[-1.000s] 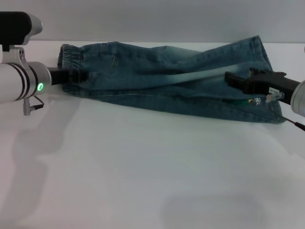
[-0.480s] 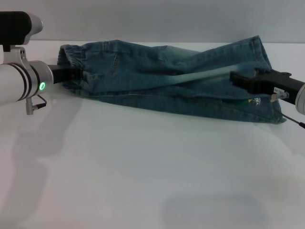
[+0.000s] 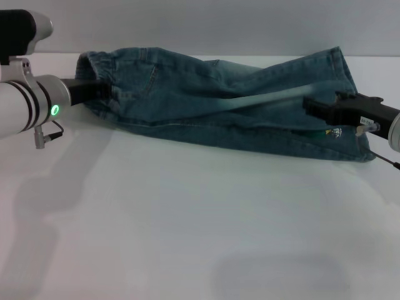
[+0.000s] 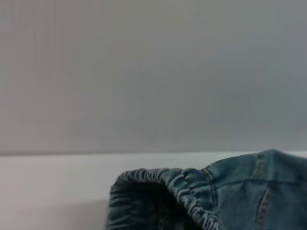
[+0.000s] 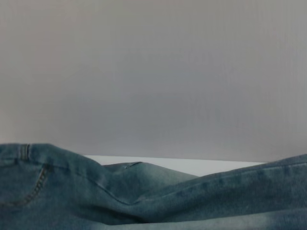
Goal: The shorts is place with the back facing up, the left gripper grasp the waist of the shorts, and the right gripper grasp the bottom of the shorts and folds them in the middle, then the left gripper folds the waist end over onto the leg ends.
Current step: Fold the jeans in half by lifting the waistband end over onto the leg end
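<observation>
The faded blue denim shorts [image 3: 219,100] lie folded lengthwise across the far part of the white table [image 3: 187,219]. My left gripper [image 3: 105,91] is shut on the gathered waist of the shorts [image 3: 94,64] at the left and holds it a little off the table. The left wrist view shows the raised, ruffled waist [image 4: 177,188]. My right gripper [image 3: 310,106] hovers over the bottom of the shorts [image 3: 347,70] at the right, beside the small print [image 3: 335,132]. The right wrist view shows denim folds of the shorts [image 5: 144,201].
A plain grey wall [image 3: 206,25] rises right behind the table's far edge. The left arm with its green ring [image 3: 54,110] reaches in from the left, and the right arm [image 3: 390,125] enters from the right edge.
My left gripper has lifted the waist and drawn it slightly up and back. The right gripper has slid a little to the right along the legs, while the leg ends stayed put.
</observation>
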You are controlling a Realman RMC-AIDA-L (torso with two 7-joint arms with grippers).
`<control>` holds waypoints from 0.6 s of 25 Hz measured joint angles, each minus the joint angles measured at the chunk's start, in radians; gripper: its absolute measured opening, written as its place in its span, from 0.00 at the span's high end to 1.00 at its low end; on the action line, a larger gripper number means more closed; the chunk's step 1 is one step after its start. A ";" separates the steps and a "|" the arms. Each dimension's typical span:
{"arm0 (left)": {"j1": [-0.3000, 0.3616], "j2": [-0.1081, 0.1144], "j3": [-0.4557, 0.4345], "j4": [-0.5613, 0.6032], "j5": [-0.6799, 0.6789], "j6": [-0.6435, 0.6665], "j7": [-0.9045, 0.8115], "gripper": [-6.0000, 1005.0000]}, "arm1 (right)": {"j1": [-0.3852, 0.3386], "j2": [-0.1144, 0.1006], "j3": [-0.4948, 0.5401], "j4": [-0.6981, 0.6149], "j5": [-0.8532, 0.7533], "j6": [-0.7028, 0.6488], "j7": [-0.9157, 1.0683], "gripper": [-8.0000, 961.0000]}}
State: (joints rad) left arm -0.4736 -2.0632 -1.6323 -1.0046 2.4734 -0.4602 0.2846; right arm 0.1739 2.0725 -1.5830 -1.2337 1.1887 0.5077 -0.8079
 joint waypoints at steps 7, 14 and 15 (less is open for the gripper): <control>0.102 -0.001 0.016 -0.184 -0.016 -0.044 -0.006 0.93 | -0.001 0.004 -0.016 -0.021 0.005 -0.037 -0.079 0.29; 0.183 -0.001 0.058 -0.345 -0.016 -0.068 -0.009 0.93 | 0.017 0.005 -0.120 -0.012 0.002 -0.166 -0.112 0.29; 0.183 -0.001 0.058 -0.345 -0.016 -0.068 -0.009 0.93 | 0.019 0.005 -0.136 -0.011 0.001 -0.183 -0.119 0.29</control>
State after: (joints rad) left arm -0.2901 -2.0640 -1.5746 -1.3500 2.4573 -0.5279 0.2759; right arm 0.1925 2.0777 -1.7186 -1.2443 1.1902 0.3244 -0.9273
